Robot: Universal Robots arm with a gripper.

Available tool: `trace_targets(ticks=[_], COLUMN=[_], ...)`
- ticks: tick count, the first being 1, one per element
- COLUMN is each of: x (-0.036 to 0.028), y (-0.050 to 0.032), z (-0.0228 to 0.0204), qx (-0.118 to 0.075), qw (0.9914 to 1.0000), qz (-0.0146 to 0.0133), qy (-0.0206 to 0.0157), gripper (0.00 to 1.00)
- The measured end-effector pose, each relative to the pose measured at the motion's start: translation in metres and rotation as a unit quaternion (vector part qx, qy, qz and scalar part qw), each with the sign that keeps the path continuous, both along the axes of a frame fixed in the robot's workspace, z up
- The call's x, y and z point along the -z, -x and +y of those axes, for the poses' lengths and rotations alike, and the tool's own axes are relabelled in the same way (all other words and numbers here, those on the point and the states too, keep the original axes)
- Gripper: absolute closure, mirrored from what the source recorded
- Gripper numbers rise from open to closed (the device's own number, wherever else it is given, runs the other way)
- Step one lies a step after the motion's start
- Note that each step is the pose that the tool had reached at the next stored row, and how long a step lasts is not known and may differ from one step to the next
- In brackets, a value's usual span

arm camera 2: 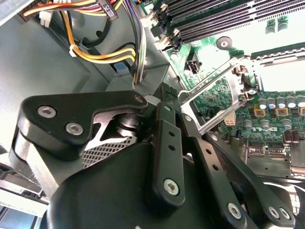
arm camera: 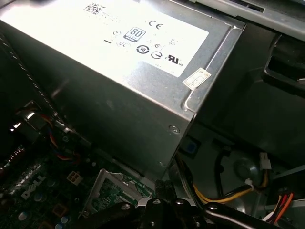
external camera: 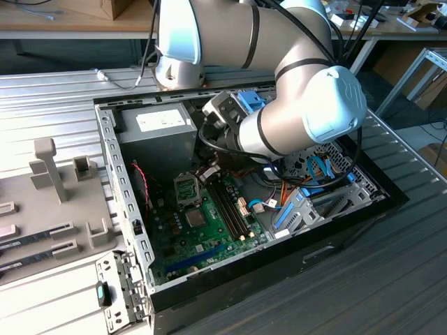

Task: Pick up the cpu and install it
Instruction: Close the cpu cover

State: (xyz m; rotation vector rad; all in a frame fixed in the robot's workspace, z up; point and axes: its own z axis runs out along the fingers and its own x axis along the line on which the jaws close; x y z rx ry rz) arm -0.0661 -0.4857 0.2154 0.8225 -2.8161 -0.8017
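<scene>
We assess this site as a robotics laboratory or electronics workshop. An industrial robot arm (external camera: 279, 84) is mounted on a metal work table (external camera: 56, 91) of ribbed aluminium profile. An open desktop computer case (external camera: 230, 188) lies on that table, exposing a green motherboard (external camera: 202, 223), a grey power supply (external camera: 157, 125) and bundled cables (arm camera 2: 102, 55). On the exterior view's left we note grey holding fixtures (external camera: 49, 171) set out on a pale plate. Wooden benches (external camera: 70, 17) run along the back, carrying loose items and wiring, with a metal frame (external camera: 412, 70) at the exterior view's right. The floor is dark.
</scene>
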Motion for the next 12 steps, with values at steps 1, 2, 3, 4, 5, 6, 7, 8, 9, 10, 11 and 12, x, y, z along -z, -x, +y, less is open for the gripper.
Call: trace_targets(ticks=[1,2,3,4,5,6,7,8,9,10,11,12], x=[-0.0007,-0.0016,-0.0019,-0.0022,-0.0024,-0.0026,-0.0026,-0.0026,-0.0028,-0.0029,-0.0031,-0.0045], y=[0.0000,0.0000,0.0000,0.0000,0.0000,-0.0001,-0.0001,0.0000,0.0000,0.0000,0.0000,0.0000], z=[-0.0003,-0.0005,-0.0006,-0.0007,-0.0009,-0.0012,-0.0016,-0.0023,-0.0029,-0.0036,-0.0042,-0.0052], qx=[0.000,0.000,0.000,0.000,0.000,0.000,0.000,0.000,0.000,0.000,0.000,0.000], qw=[1.00000,1.00000,1.00000,1.00000,1.00000,1.00000,0.99999,0.99999,0.99999,0.99998,0.99998,0.99997], qz=[0.0000,0.0000,0.0000,0.0000,0.0000,0.0000,0.0000,0.0000,0.0000,0.0000,0.0000,0.0000], qy=[-0.0007,-0.0011,-0.0014,-0.0018,-0.0021,-0.0028,-0.0037,-0.0047,-0.0054,-0.0061,-0.0068,-0.0077], gripper=[0.89,0.89,0.89,0.89,0.89,0.89,0.89,0.89,0.89,0.89,0.89,0.89])
